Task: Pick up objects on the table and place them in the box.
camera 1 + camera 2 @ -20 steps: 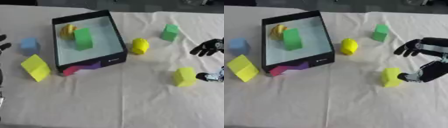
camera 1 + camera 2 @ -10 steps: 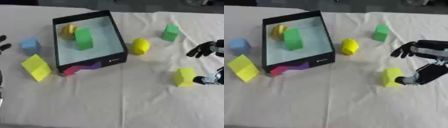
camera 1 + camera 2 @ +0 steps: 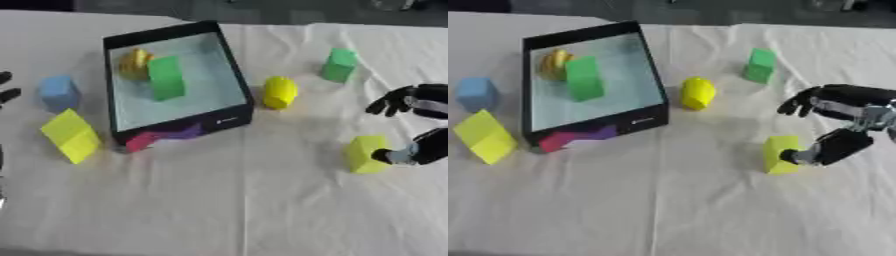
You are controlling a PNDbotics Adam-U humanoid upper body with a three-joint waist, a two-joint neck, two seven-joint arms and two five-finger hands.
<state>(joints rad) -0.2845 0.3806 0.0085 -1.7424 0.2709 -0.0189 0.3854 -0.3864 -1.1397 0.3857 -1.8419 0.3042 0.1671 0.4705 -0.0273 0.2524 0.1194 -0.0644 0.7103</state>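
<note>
- Right hand [image 3: 833,125], from the right edge: fingers spread above, thumb touching the right face of a yellow-green cube [image 3: 781,155]; not closed round it, cube sits on the surface.
- Cube is on the right side, well apart from the box.
- Yellow rounded obj [image 3: 697,93] lies just right of the box, near its right wall.
- Green block [image 3: 759,65] upright, farther back, right of the yellow obj.
- Black-walled box [image 3: 229,65], pale floor, askew at centre-left; inside: tall green block [image 3: 165,77] and a yellow obj [image 3: 135,63] at the far-left corner.
- Pink/purple piece [image 3: 162,137] against the box's near wall, outside.
- Yellow block [image 3: 71,135] tilted, left of the box front; blue cube [image 3: 59,92] behind it.
- Left hand [image 3: 6,92]: only dark fingertips at the left edge, can't tell spread or curled.
- All on a white cloth surface [image 3: 227,200].
</note>
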